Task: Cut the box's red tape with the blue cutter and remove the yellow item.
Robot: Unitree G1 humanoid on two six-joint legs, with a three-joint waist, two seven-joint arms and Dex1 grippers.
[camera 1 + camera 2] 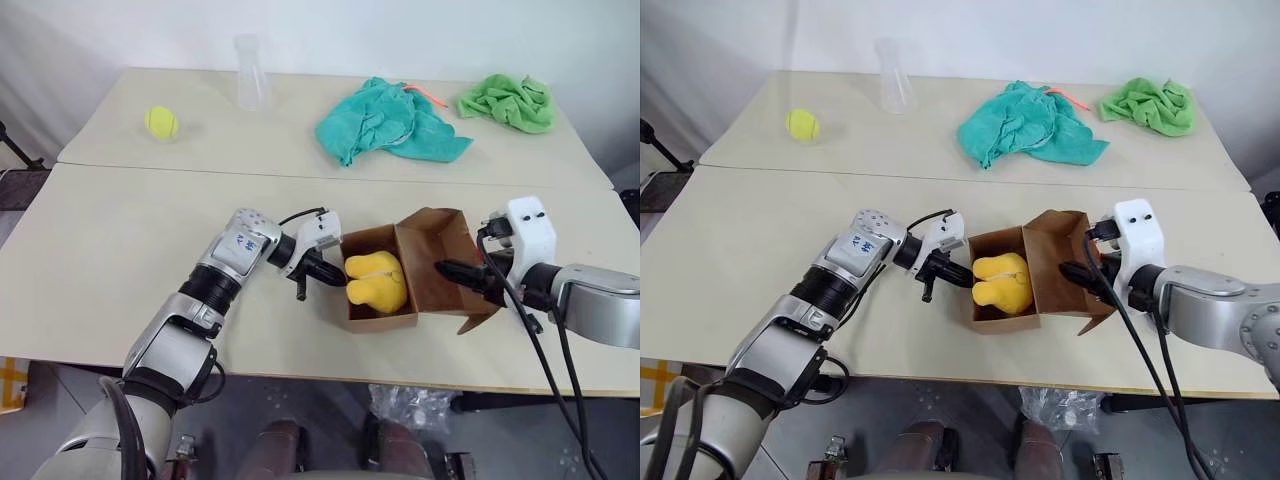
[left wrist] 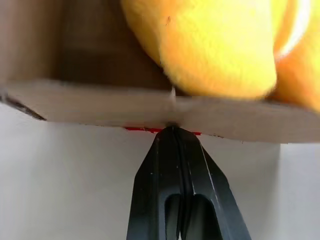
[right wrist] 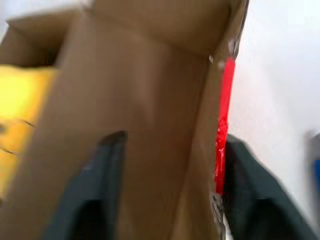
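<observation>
On the bench, one box lies open with one yellow item inside. The right gripper has fingers apart around the open flap; a pull there could drag the box. The left gripper, fingers together, touches the box's left wall beside red tape and could shove it. Two cloths, one ball.

Box open on worktop, flaps up; yellow item inside; red tape along one flap edge.
</observation>
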